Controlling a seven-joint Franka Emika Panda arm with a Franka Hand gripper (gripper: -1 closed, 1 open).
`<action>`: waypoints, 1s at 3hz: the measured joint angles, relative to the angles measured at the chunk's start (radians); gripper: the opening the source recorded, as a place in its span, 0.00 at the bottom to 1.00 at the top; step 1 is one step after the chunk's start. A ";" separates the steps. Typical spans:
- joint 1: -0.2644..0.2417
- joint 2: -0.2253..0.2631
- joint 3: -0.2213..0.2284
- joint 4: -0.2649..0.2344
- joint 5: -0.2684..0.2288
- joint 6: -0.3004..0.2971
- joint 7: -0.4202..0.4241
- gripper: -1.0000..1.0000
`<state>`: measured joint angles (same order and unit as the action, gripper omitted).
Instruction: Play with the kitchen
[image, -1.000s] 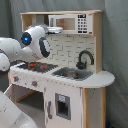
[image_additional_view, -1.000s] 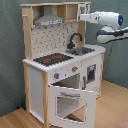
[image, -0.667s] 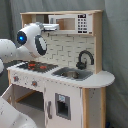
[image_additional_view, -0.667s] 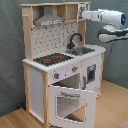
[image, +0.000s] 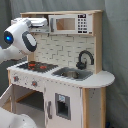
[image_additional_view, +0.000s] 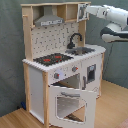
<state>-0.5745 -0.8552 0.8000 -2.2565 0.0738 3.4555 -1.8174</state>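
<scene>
White and light-wood kitchen, black red-ringed hob, black faucet, grey hood

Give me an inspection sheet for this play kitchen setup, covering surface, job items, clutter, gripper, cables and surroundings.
Surface: light wooden floor under the unit in the second exterior view.
Job's things: tall white and light-wood toy kitchen; black red-ringed hob bare; black curved faucet over the sink; grey hood; small microwave closed; windowed oven door hanging open; cupboard door under the sink shut.
Clutter: nothing seen.
Gripper: white robot arm reaches to the top shelf at the microwave end; gripper visible.
Cables: nothing seen.
Surroundings: grey curtain backdrop.
</scene>
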 joint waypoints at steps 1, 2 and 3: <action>-0.042 -0.057 0.011 0.023 0.008 0.000 0.071 1.00; -0.119 -0.083 0.046 0.056 0.024 0.002 0.151 1.00; -0.182 -0.106 0.083 0.085 0.042 0.001 0.216 1.00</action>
<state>-0.7561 -0.9614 0.8834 -2.1715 0.1161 3.4568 -1.6011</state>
